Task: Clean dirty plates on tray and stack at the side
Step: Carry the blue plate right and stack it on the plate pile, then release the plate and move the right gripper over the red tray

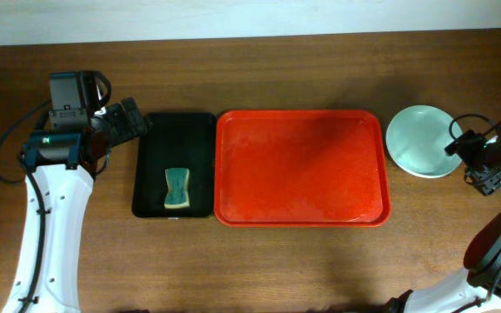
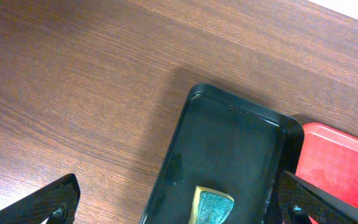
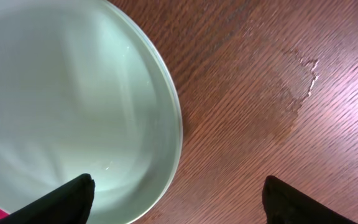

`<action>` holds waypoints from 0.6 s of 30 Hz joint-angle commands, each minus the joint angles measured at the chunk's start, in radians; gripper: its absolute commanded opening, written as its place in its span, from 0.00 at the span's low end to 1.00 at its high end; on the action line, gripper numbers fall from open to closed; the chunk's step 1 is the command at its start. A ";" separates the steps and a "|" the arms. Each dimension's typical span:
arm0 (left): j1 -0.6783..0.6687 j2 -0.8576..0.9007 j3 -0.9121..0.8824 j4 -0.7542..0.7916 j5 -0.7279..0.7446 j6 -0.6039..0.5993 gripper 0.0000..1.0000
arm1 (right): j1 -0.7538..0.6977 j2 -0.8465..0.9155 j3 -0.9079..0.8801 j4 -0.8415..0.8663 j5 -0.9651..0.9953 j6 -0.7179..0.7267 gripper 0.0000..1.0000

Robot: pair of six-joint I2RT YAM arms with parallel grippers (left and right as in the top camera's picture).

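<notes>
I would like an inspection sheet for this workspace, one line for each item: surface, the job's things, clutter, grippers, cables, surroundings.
Surface: wooden table, with a wet mark beside the plate.
Job's things: red tray has no plate on it; pale blue-green plate sits on the table right of it; whether others lie beneath cannot be told.
Clutter: black tray left of the red tray, holding a sponge.
Grippers: left gripper open, by the black tray's far left corner; right gripper open, at the plate's right edge, holding nothing.
Cables: black cable loops beside the left arm.
Surroundings: pale strip beyond the table's far edge; nothing else seen.
</notes>
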 commanded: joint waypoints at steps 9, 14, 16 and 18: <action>0.005 -0.003 0.006 0.001 -0.010 -0.010 0.99 | 0.366 -0.002 -0.008 0.018 -0.072 -0.266 0.98; 0.005 -0.003 0.006 0.001 -0.010 -0.010 0.99 | 0.528 -0.002 -0.008 0.006 -0.070 -0.266 0.98; 0.005 -0.003 0.006 0.001 -0.011 -0.010 0.99 | 0.572 -0.002 -0.008 0.008 -0.070 -0.266 0.98; 0.005 -0.003 0.006 0.001 -0.010 -0.010 0.99 | 0.612 -0.002 -0.008 0.008 -0.070 -0.266 0.98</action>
